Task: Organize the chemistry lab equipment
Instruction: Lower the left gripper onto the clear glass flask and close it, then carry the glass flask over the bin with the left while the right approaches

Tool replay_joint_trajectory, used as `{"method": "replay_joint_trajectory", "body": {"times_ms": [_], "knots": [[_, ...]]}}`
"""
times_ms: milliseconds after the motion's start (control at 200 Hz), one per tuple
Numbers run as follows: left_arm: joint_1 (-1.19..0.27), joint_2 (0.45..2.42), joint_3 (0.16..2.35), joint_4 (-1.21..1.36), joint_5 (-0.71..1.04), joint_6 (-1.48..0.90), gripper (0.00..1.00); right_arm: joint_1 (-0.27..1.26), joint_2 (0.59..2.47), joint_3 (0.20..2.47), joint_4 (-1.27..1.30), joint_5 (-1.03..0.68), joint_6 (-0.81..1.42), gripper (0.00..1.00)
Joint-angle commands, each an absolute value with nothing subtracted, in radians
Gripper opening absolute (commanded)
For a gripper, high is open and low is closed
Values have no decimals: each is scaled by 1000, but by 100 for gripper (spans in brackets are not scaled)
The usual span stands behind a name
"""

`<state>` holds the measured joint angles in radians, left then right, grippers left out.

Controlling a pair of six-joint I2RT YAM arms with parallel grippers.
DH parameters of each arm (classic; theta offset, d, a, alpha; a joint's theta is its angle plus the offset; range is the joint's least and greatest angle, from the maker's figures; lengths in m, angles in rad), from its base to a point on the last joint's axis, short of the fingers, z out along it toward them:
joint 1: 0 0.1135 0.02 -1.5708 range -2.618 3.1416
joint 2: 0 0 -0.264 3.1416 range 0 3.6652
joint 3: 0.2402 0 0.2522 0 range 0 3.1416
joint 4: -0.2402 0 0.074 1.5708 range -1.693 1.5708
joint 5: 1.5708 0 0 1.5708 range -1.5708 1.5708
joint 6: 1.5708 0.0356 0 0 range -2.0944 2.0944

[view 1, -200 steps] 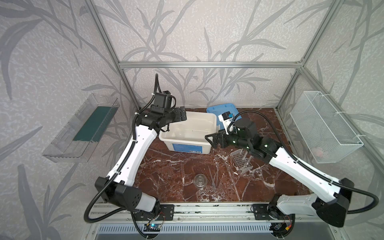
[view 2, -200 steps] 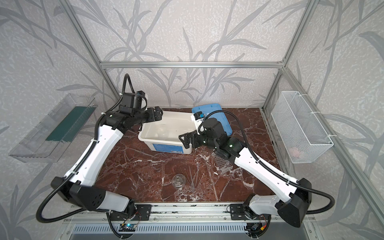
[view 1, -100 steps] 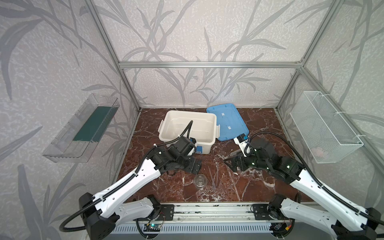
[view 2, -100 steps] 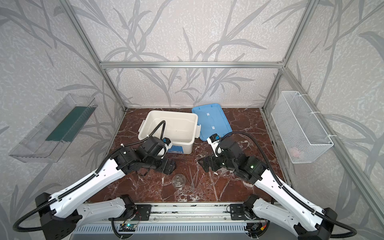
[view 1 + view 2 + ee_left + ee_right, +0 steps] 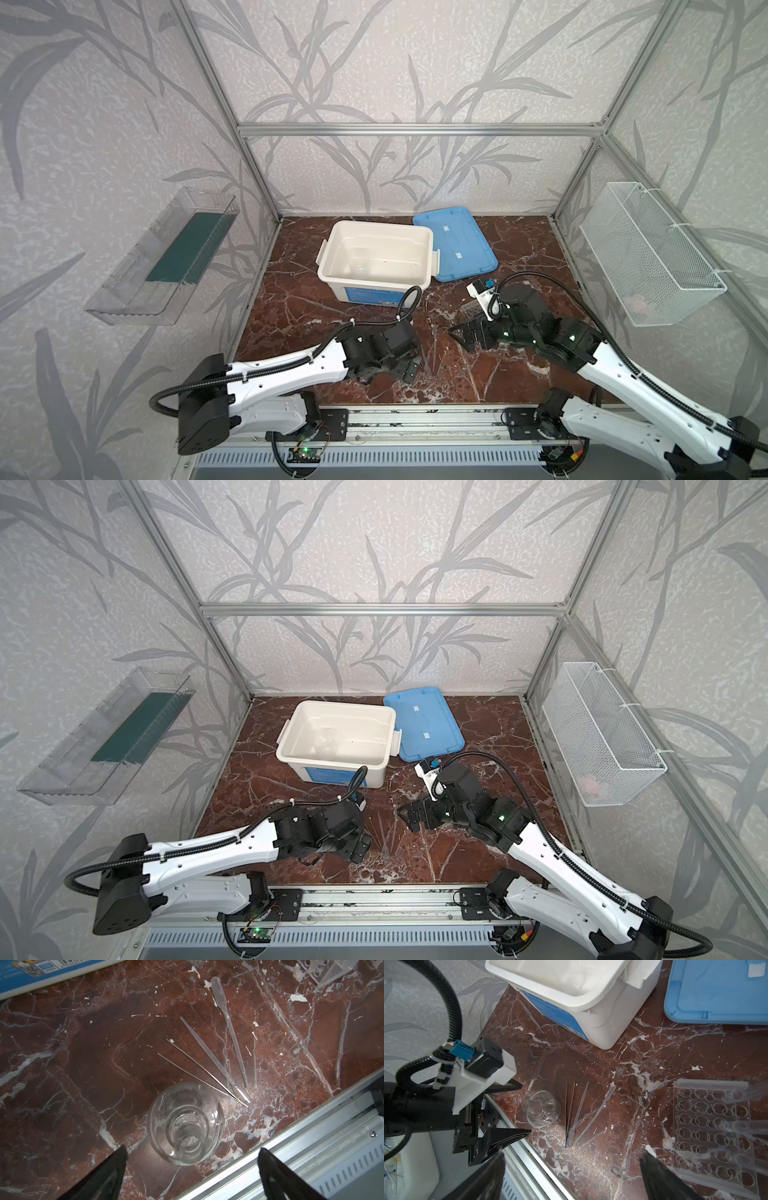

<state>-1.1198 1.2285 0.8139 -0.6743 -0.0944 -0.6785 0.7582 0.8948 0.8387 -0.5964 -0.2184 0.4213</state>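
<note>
**Desk:** Where is the flask?

**Operator:** In front of the white tub (image 5: 376, 224), out toward the front rail (image 5: 311, 1157), the small flask (image 5: 186, 1122) stands upright on the marble (image 5: 83, 1064), neck up. My left gripper (image 5: 192, 1153) hangs directly over it, released and empty, jaws spread to either side of the glass. The flask lies dead ahead of that pincer, its long axis running along the line of approach. The left arm is plainly the nearer one.

**Desk:** And the right?

**Operator:** My right gripper (image 5: 573, 1154) is also wide apart and grasps nothing. It hovers over bare marble in front of the tub, between the thin rods (image 5: 202, 1080) and the clear rack (image 5: 695, 1118).

**Desk:** Anything crowding the flask?

**Operator:** The rods and two droppers (image 5: 230, 1030) lie flat in a fan. Their close ends meet just beside the flask's base, and their far ends point back toward the tub. I judge the coming move to be a straight drop and a squeeze on the neck. The risk is scattering that fan.

**Desk:** Containers?

**Operator:** The tub is open, with its blue lid (image 5: 453, 245) flat beside it. Inside is one clear vessel (image 5: 571, 976), likely the beaker, though its pose is too glassy to tell. Clear tubes (image 5: 745, 1126) seem to lie across the rack, but they are blurred.
</note>
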Motion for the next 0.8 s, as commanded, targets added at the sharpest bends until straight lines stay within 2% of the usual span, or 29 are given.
{"method": "replay_joint_trajectory", "body": {"times_ms": [0,180,460,700,795], "knots": [[-1142,1287,805,-629,-169,-730,99,760,903,818,-575,-235,436,99],[-1158,1357,800,-634,-196,-767,99,761,920,799,-553,-243,450,100],[-1157,1428,760,-580,-202,-821,89,761,923,782,-541,-241,454,100],[-1155,1490,788,-579,-233,-834,90,761,913,766,-534,-238,460,100],[-1155,1500,795,-593,-246,-839,84,761,911,760,-530,-240,463,100]]}}
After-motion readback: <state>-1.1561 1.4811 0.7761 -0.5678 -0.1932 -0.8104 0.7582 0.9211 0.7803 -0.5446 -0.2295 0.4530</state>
